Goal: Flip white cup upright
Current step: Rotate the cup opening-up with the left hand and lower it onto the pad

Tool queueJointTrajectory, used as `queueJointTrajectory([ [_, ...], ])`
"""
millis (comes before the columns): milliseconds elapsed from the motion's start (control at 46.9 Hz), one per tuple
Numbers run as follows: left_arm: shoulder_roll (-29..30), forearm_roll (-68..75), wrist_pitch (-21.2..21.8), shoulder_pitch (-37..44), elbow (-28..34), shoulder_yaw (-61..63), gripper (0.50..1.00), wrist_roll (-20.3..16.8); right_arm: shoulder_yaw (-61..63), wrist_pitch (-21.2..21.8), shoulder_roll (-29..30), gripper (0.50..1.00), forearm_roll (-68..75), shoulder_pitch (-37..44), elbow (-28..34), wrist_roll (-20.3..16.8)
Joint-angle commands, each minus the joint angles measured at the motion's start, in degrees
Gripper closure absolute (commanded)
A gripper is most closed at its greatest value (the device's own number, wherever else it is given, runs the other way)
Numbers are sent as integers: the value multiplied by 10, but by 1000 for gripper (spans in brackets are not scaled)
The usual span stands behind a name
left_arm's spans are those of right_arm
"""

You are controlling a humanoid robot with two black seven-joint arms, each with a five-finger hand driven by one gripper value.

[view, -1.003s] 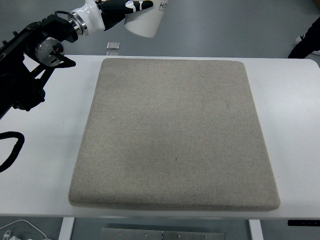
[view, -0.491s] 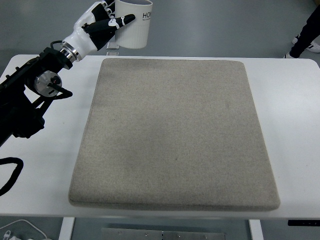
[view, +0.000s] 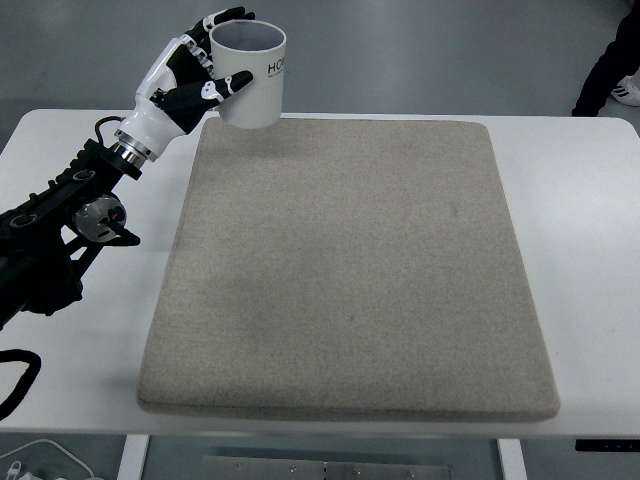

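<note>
Left hand (view: 195,75) in upper left of frame, fingers and thumb wrapped around white cup (view: 250,75), firm hold on its side wall. Cup mouth up, rim open toward the camera, grey interior visible, partial dark lettering on the side facing right. Cup held in the air above the far left corner of grey mat (view: 345,265), not resting on anything so far as can be judged. Left arm (view: 60,235) black, entering from left edge of frame at mid height and running diagonally up to a white forearm and wrist. Mat square, flat, covering most of white table (view: 590,250), with bare table visible along left, right and far edges. Black cable (view: 15,375) looped at lower left edge of frame. Person's leg and shoe (view: 612,70) at upper right corner, beyond the table. Right hand not visible.
</note>
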Motion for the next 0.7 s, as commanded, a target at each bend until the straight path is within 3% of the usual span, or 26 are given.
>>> queueJointTrajectory([
  [0, -1, 21, 2, 1, 20, 0, 787, 0, 1, 0, 0, 570, 0, 0, 0, 0],
  [256, -11, 72, 7, 5, 55, 9, 787, 0, 0, 0, 0, 570, 0, 0, 0, 0],
  [683, -37, 73, 61, 9, 64, 57, 782, 0, 1, 0, 0, 570, 0, 0, 0, 0],
])
